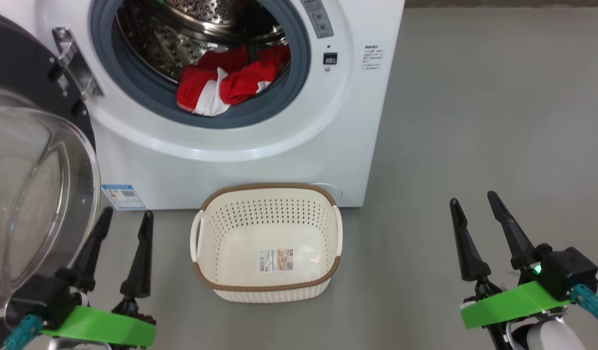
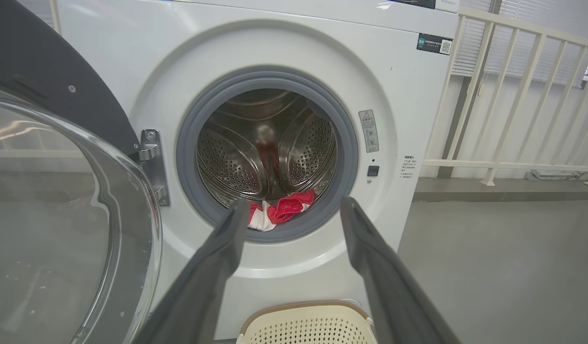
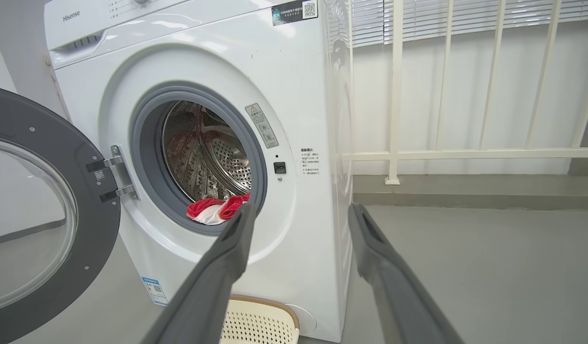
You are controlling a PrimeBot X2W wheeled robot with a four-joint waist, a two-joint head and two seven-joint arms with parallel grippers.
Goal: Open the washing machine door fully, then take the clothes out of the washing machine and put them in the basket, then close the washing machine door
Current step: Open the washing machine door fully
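The round black-rimmed, glass-bowled door stood wide open at left, so unloading looked to be the step in hand. The left gripper, fingers spread and empty, would best reach low over the grey rubber ring and pinch deep into the bunch. The soft red-and-white garments lay crumpled at the big white front-loader's drum lip, above the empty cream perforated plastic basket. The right gripper gaped empty too.
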